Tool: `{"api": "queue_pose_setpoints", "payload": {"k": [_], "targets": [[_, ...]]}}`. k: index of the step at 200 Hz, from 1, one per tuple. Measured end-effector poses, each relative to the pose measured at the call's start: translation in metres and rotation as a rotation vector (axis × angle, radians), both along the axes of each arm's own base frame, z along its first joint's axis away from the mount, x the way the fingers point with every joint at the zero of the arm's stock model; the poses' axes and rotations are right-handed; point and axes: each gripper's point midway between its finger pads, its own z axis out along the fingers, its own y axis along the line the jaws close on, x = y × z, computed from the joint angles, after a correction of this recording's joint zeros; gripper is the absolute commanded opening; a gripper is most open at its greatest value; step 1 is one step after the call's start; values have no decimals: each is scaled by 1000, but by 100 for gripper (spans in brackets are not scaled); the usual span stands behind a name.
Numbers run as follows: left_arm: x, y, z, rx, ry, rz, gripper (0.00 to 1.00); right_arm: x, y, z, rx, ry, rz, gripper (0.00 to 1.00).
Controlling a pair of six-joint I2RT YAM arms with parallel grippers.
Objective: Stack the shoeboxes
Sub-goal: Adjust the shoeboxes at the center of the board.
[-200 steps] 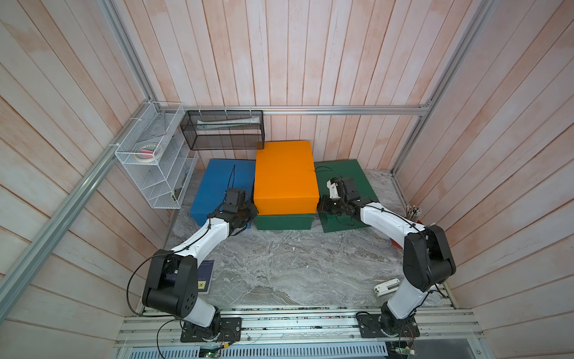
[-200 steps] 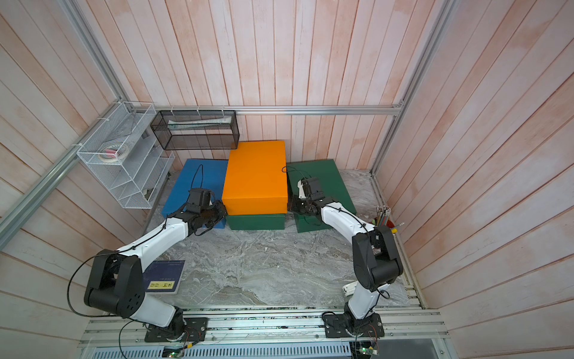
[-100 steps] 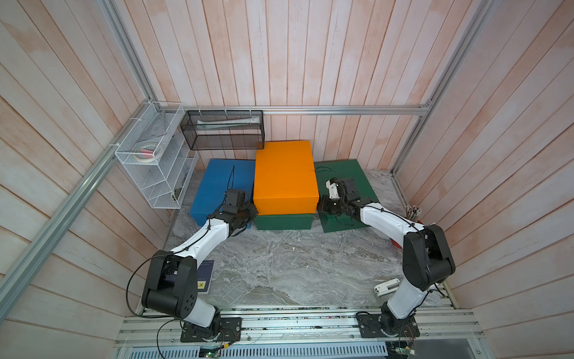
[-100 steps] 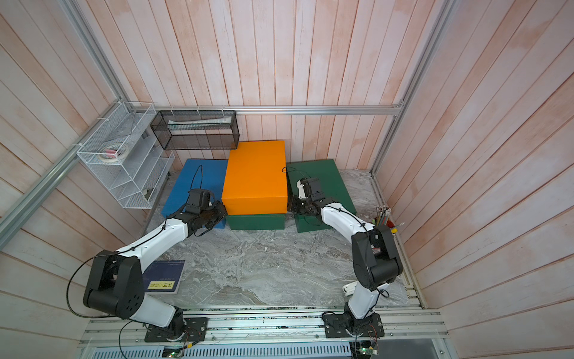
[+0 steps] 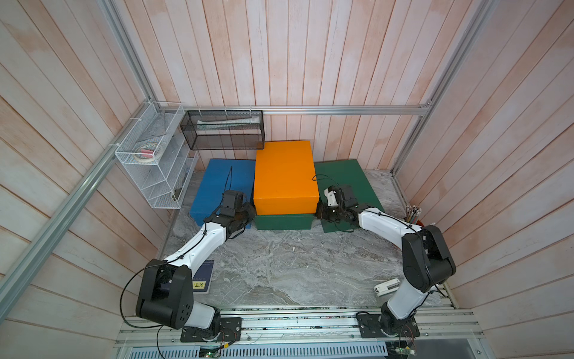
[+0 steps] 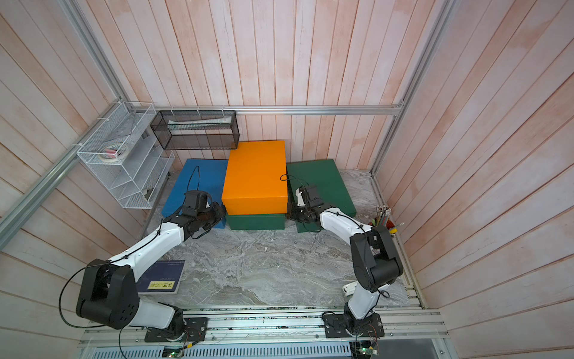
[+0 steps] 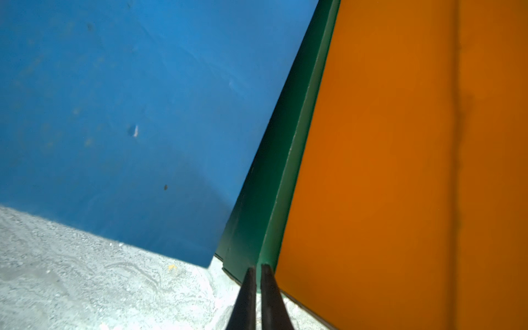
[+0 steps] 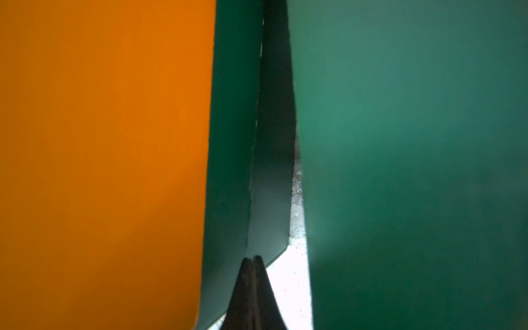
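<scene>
Quick status from the remote seat. The orange matte cardboard shoebox (image 5: pixel 284 174) sits on a dark green cardboard shoebox (image 5: pixel 282 221) at the back middle of the desk, w/ a strip of green lid showing on either side. The blue cardboard shoebox (image 5: pixel 223 177) lies flat just beside the stack on the left. The second dark green cardboard shoebox (image 5: pixel 344 177) is on the right, w/ a thin sliver of desk between it and the stack.

The left fingers (image 7: pixel 257 268) are closed to a hairline slit and hold nothing, tips at the lower green box's near left corner. The right fingers (image 8: pixel 253 258) are pressed fully together, also empty, at its near right corner.

What worries me imo: if one side shoves harder the stack skews, or the orange box slides on that matte lid. A tip could also catch under the lid rim and pop it. The neighbours are so close that any shift prob bumps them.

The room is tight – grey marble-look desk (image 5: pixel 295 267) and pale wooden plank walls (image 5: pixel 279 62) on three sides. There's a white wire rack (image 5: pixel 155 167), and a black wire-mesh basket (image 5: pixel 222 130) hangs right by the orange box's back corner, so a taller stack could clip it.
</scene>
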Motion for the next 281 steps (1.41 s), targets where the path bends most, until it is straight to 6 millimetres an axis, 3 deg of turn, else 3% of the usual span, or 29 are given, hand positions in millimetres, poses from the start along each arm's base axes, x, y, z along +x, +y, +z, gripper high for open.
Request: {"api": "queue_pose_setpoints", "payload": {"k": [49,145,172,215,281], "targets": [[2,3,-11,10,24,8,10,-7,10,8,-3,-10,2,0],[1,17,-14,-6,14,37,11,-4,-3,6,-15,-4,-23,0],[10,14,-19,-29,5,25,12,0,-8,7,-8,-5,-33,0],[15,3,-30,-72,20,1,12,1,5,17,66,-25,3,0],[13,-6,-26,-78,13,0,12,-15,0,-3,69,8,-4,0]]}}
